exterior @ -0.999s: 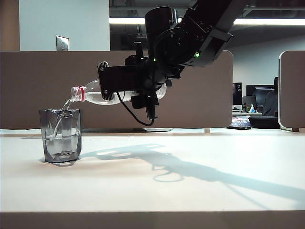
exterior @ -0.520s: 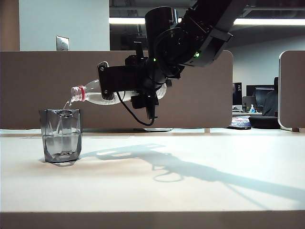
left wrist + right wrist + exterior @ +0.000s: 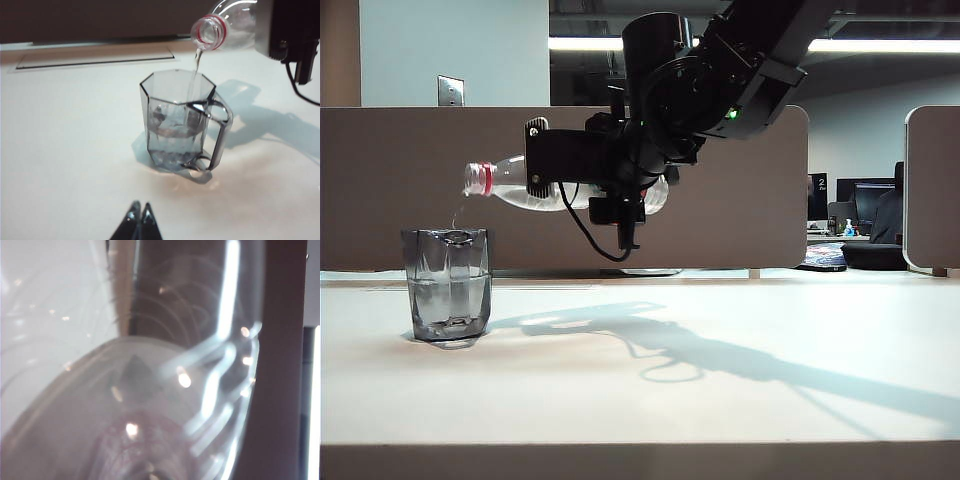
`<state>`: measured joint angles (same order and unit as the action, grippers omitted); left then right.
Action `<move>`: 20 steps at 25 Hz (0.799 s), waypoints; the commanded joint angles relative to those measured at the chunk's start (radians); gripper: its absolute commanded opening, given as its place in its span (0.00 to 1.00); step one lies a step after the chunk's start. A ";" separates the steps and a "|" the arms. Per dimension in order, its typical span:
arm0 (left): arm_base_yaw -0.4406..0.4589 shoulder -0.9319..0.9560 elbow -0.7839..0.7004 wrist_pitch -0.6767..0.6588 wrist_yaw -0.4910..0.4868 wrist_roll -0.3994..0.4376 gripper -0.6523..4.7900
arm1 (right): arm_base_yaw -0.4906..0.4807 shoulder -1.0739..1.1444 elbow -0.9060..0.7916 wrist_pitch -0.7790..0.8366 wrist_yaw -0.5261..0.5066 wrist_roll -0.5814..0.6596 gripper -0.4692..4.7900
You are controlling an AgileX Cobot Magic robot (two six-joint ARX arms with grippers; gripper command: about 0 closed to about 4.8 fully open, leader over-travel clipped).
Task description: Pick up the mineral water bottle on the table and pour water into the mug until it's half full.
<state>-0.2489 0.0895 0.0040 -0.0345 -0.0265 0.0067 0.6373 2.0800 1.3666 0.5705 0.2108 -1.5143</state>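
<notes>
Clear plastic blurs our right wrist view; right gripper (image 3: 555, 165) clamps the mineral water bottle (image 3: 510, 185); left gripper (image 3: 138, 220) tips meet.

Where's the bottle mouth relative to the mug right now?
In the exterior view, the mineral water bottle, held by the right gripper, has its mouth above the mug, far left.

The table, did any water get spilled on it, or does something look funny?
No spill shows on the table. The right claw holds the mineral water bottle tipped above the mug, and a thin stream of water lands inside it. The left claw rests shut nearby. Nothing stands out.
</notes>
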 commanded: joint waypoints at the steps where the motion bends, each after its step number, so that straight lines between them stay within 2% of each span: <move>1: 0.000 -0.021 0.003 0.013 0.004 0.000 0.11 | 0.011 -0.014 0.008 0.038 0.044 0.107 0.57; 6: 0.000 -0.029 0.003 0.014 0.004 0.000 0.11 | 0.032 -0.014 0.008 0.034 0.057 0.198 0.56; 13: 0.000 -0.059 0.003 0.010 0.004 0.000 0.11 | 0.050 -0.014 0.008 0.034 0.155 0.434 0.56; 17: 0.000 -0.082 0.003 0.011 0.004 0.000 0.11 | 0.050 -0.017 0.008 0.035 0.223 0.621 0.55; 18: 0.001 -0.088 0.003 0.013 0.004 0.000 0.11 | 0.050 -0.021 0.007 0.035 0.240 0.713 0.54; 20: 0.001 -0.088 0.003 0.013 0.004 0.000 0.11 | 0.051 -0.027 0.007 0.033 0.240 0.811 0.51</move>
<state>-0.2489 -0.0002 0.0040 -0.0326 -0.0265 0.0067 0.6849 2.0739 1.3663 0.5682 0.4458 -0.8135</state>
